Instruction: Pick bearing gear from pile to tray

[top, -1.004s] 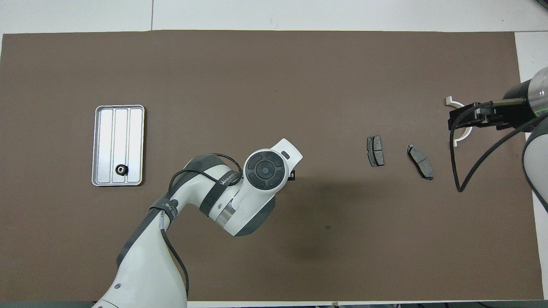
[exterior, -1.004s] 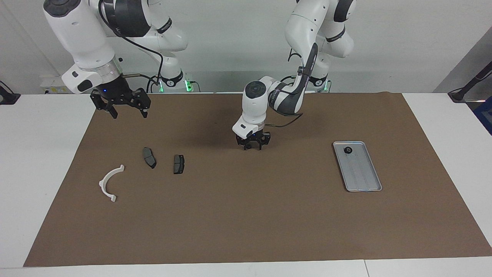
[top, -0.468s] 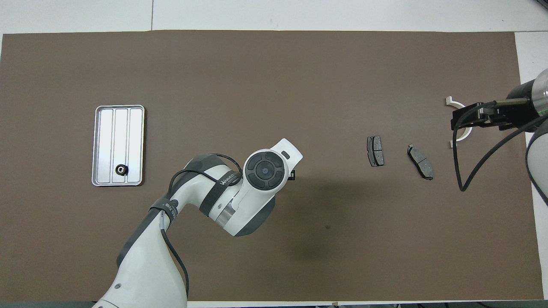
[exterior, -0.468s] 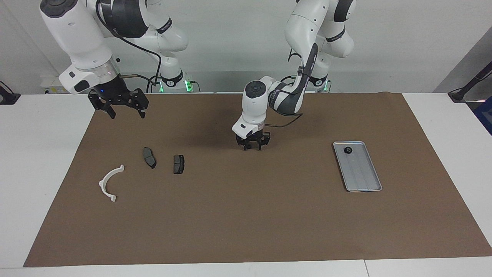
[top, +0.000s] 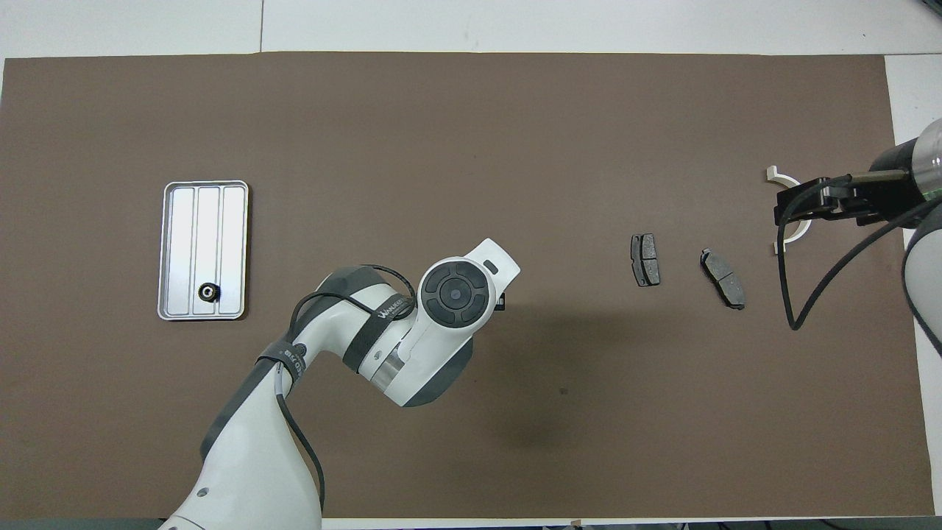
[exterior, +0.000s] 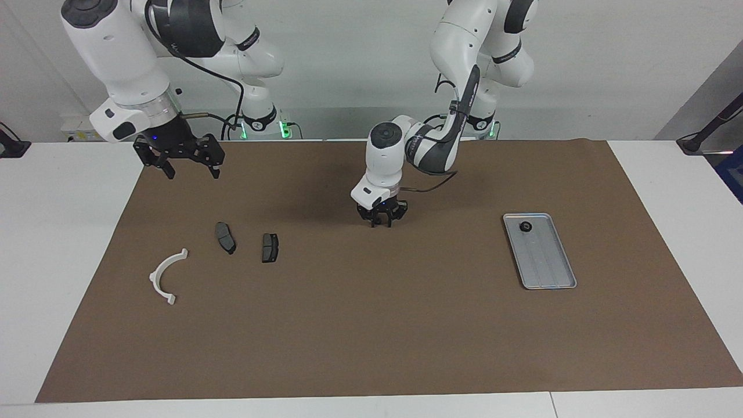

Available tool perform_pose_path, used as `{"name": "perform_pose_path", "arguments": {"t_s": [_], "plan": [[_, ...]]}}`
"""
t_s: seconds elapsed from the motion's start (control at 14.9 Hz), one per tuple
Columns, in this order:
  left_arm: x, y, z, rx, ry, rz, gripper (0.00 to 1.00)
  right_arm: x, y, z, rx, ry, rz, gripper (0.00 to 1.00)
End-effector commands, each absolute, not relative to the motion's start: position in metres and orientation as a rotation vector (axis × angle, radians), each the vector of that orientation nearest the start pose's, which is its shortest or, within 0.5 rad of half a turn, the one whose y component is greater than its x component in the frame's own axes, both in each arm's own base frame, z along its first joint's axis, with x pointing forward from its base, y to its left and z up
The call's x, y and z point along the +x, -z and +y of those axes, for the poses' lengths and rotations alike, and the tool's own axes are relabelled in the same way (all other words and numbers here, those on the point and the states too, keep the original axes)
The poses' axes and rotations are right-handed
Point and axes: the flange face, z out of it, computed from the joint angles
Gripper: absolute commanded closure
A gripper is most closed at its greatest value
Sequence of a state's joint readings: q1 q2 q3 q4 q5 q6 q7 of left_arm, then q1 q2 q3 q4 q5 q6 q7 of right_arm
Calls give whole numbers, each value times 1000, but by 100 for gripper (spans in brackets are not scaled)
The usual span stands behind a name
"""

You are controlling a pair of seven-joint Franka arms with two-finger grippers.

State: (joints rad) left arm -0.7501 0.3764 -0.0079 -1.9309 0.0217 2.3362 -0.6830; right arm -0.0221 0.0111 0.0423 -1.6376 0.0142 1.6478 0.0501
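Observation:
The silver tray (exterior: pixel 548 267) (top: pixel 206 221) lies toward the left arm's end of the mat. One small black bearing gear (exterior: pixel 526 227) (top: pixel 208 292) rests in its corner nearest the robots. My left gripper (exterior: pixel 380 223) points straight down at mid-mat, fingertips partly open and closing at the surface. Its own wrist hides anything between them. The pile lies toward the right arm's end: two dark brake pads (exterior: pixel 225 237) (exterior: pixel 270 247) and a white arc (exterior: pixel 165 276). My right gripper (exterior: pixel 187 165) hangs open in the air over the mat's edge there.
A brown mat (exterior: pixel 371 325) covers most of the white table. In the overhead view the right gripper (top: pixel 791 213) partly covers the white arc (top: pixel 770 174). The pads (top: pixel 645 259) (top: pixel 723 278) lie flat and apart.
The left gripper's fingers have partly closed at the mat without the arm moving. The right gripper has stayed almost where it was.

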Motion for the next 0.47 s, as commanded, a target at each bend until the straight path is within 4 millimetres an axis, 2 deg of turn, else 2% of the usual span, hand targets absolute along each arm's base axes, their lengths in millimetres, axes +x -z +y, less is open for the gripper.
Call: {"name": "perform_pose_path", "arguments": {"t_s": [0.0,0.2,0.4], "plan": [[450,-294,-426,-3156,47,138,82,559,-594,10,-3140,-10,0,0],[455,-297,-423,-3155,45,128,97,560,-594,8,-3177,-1,-9,0],[460,-309,-426,-3136,10,125,100,559,-595,10,-3177,1,-14,0]]}}
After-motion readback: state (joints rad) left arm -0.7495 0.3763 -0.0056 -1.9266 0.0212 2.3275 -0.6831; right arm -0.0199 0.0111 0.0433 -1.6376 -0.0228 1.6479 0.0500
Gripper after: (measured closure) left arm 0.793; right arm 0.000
